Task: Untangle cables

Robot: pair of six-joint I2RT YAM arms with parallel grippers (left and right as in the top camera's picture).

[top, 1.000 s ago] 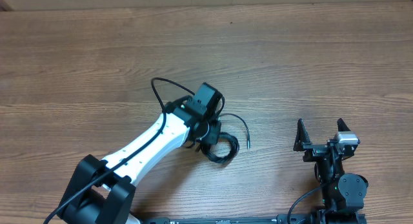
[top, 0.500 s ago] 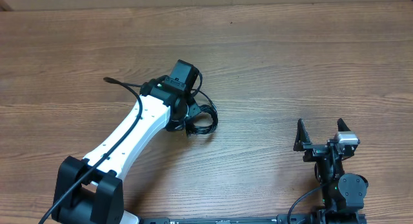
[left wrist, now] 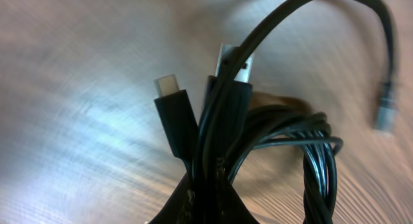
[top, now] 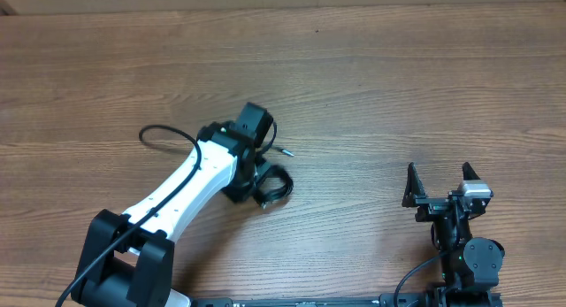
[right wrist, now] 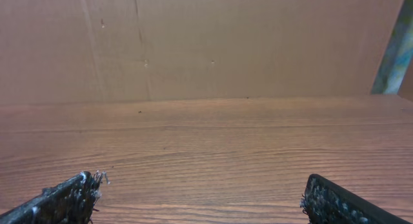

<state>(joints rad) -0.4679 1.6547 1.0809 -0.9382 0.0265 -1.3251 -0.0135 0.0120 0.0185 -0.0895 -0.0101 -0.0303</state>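
Observation:
The cables are a bundle of thin black cords coiled under my left gripper, left of the table's middle. My left arm's own cable loops out to the left, and a small plug end pokes out to the right. In the left wrist view the left gripper is shut on the cables, with a USB-C plug and a silver USB-A plug sticking up from the pinch. My right gripper is open and empty at the front right, far from the cables; in its own view it holds nothing.
The wooden table carries nothing else that I can see. A brown cardboard wall stands beyond the table's far edge.
My left arm has swung to the left with the cable bundle in its grip, then a little toward the front. The arm's own cable bows out to the left. The right arm has not moved.

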